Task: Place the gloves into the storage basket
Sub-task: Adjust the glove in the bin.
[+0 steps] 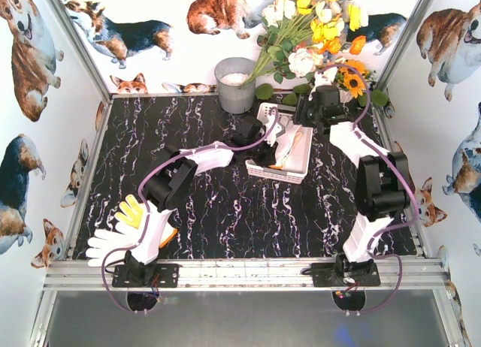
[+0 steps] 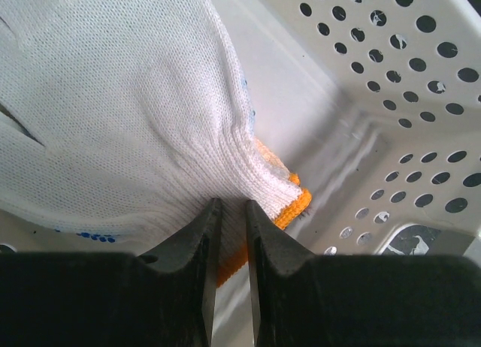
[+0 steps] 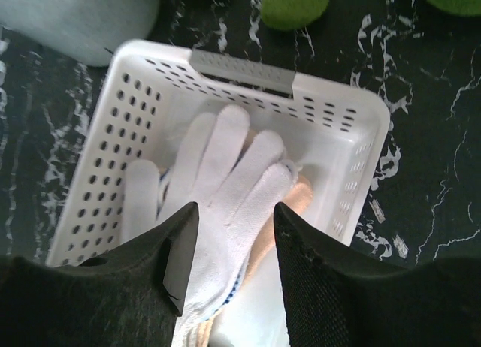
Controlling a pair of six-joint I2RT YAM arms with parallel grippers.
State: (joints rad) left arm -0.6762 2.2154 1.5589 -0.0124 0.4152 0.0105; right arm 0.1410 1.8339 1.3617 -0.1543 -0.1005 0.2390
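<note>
1. Two pincers over one storage basket (image 3: 240, 67), so here's who's doing what. My left gripper (image 2: 231, 206) is down inside it, jaws squeezed to a thin slit on the cuff of the white glove (image 2: 113, 114). Pinching the cuff end lets the glove's fingers flop out flat.
2. My right gripper (image 3: 234, 212) hangs just above that same glove with jaws partly open and nothing in them. Looks like it's only there to guide or pat things down.
3. The glove itself is already inside the basket, lying on top of a peach-coloured glove (image 3: 299, 198).
4. Job's not finished, I reckon. Over by my left base there's a plain white glove (image 1: 105, 245), a pale yellow glove (image 1: 132, 209) and an orange glove (image 1: 169, 236), all on the table (image 1: 240, 212).
</note>
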